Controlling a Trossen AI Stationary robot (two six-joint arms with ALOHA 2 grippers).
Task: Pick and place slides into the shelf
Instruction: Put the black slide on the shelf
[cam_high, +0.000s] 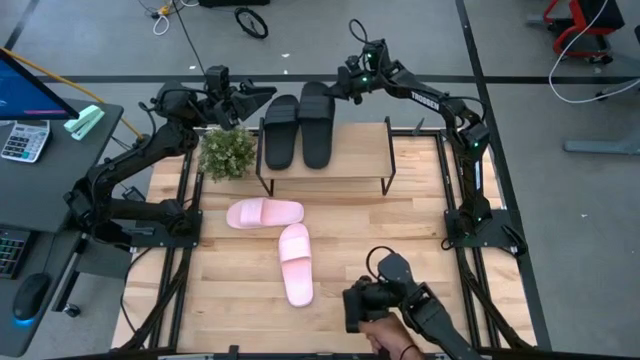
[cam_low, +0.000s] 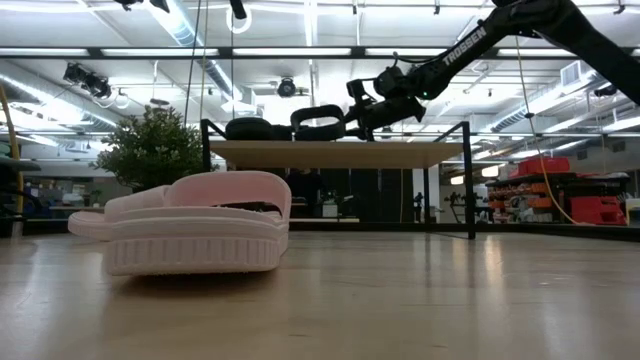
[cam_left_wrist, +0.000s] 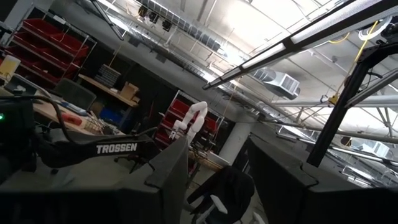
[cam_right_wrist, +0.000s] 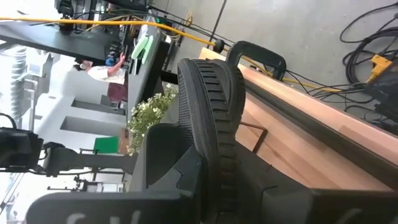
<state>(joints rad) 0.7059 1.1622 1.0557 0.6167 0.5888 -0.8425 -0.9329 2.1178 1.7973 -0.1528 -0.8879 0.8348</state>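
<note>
Four slides are in play: two black ones on the shelf at the far edge of the worktop, and two pink ones on the worktop itself. The left black slide lies flat on the shelf board. The right black slide lies beside it with the right gripper at its far end; the right wrist view shows the ribbed sole edge between that arm's two dark fingers, so the jaws look clamped on it.

My reading is that this slide is being set down. To do it well, it should come flat onto the board, parallel to its neighbour and clear of it, with its whole length on the wood before the jaws part; then the arm should lift straight away so it does not drag the slide off the far edge.

One pink slide lies crosswise near the middle of the worktop; the other pink slide lies lengthwise just nearer, its toe close to the first.

The left gripper waits above the worktop's far left corner, by the small potted plant. Its jaws stand apart in the left wrist view, holding nothing.

Only the low view shows height: the held slide sits at board level. Only the high view shows how the pink pair lie.
</note>
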